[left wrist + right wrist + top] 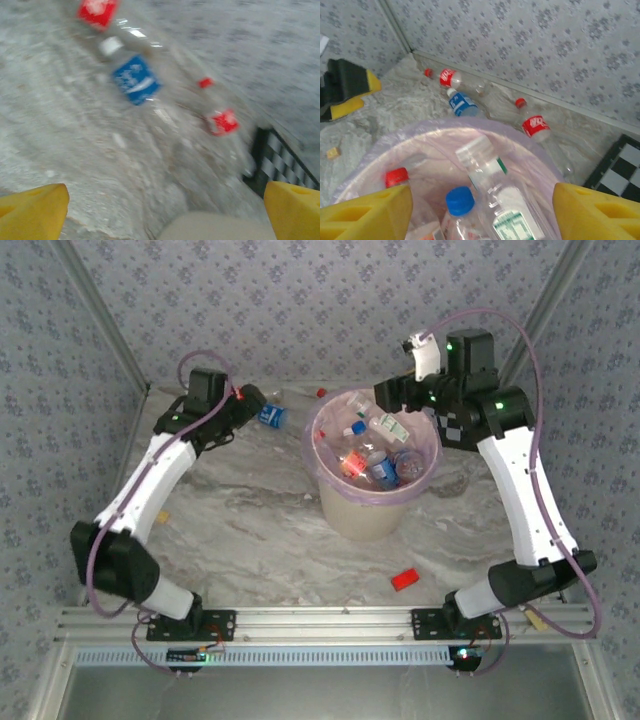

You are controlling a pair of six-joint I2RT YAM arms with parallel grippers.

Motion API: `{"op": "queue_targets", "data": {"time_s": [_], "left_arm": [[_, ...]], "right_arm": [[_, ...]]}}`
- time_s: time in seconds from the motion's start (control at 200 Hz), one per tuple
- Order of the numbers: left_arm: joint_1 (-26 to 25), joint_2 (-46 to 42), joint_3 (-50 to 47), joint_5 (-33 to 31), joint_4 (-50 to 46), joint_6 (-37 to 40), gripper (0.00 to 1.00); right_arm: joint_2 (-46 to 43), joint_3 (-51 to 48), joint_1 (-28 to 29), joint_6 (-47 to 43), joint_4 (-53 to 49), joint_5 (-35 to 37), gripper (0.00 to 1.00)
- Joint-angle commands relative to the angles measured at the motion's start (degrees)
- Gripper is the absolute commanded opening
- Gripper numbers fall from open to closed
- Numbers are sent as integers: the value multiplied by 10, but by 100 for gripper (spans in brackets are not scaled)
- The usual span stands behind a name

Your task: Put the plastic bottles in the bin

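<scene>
Glossy clear plastic bottles (492, 185), thin translucent bin bag (425, 132), matt marbled table (250, 530)

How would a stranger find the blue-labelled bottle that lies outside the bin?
From the cream bin in the table's middle, look left toward the back wall. Of the clear bottles lying there, only this bottle has a blue label and white cap; its neighbours wear red labels.

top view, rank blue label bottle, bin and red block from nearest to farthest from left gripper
1. blue-label bottle, right beside the left gripper, back of table
2. bin, table centre
3. red block, near edge, right side
</scene>
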Motion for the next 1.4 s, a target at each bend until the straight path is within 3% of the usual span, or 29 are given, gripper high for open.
{"op": "queue_targets", "data": {"time_s": [0.0, 0.135, 0.315, 0.74, 0.86, 1.01, 1.125, 1.394], "left_arm": [[7, 89, 61, -42, -85, -96, 100], [2, 182, 132, -61, -105, -135, 100], [-1, 288, 208, -35, -100, -185, 99], [-15, 517, 476, -9, -176, -215, 99], [-16, 555, 507, 0, -178, -235, 97], [-18, 578, 516, 8, -180, -248, 83], [-21, 577, 509, 3, -181, -251, 74], [-23, 544, 496, -15, -185, -242, 63]], "right_arm": [[-25, -24, -9, 32, -44, 24, 80], [-50, -64, -13, 32, -43, 29, 83], [-80, -100, -22, 31, -48, 35, 84], [-119, -143, -57, 21, -42, 23, 83], [-130, -153, -67, 20, -38, 20, 83], [-138, -163, -79, 18, -40, 17, 83], [-142, -169, -86, 18, -39, 15, 83], [-144, -175, -92, 20, -36, 14, 83]]}}
